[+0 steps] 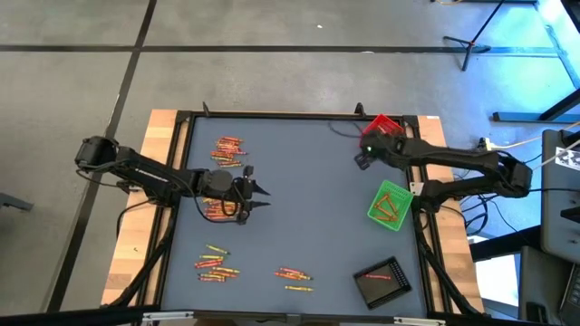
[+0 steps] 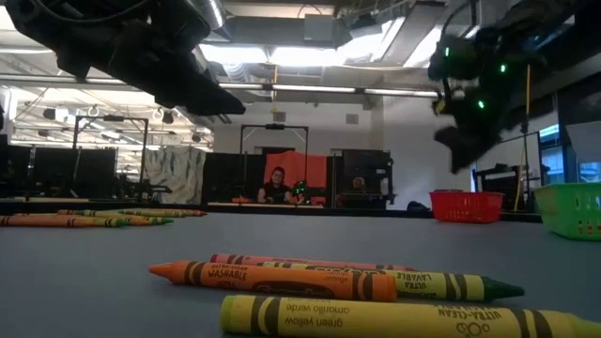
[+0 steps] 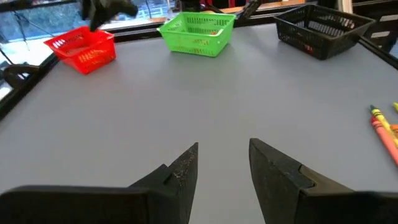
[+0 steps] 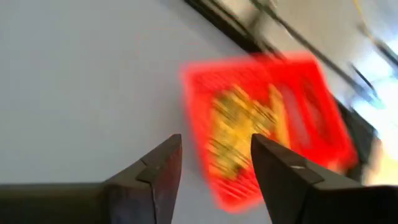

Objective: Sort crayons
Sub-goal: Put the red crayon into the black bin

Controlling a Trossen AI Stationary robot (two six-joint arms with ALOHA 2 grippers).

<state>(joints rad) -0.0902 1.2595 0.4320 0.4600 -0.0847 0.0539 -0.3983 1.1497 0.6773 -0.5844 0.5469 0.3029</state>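
Right end effector [image 4: 214, 171], open and empty, hovers beside the red tray [image 4: 273, 124] holding crayons [image 4: 239, 124].

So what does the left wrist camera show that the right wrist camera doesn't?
Only the left wrist view shows the green basket, the black basket, a few loose crayons on the grey table, and the left gripper with its jaws open and nothing between them.

Only the right wrist view shows the right gripper, jaws apart and nothing in them, over the red basket, with a blurry yellowish heap inside.

Both show the red basket and the grey table.
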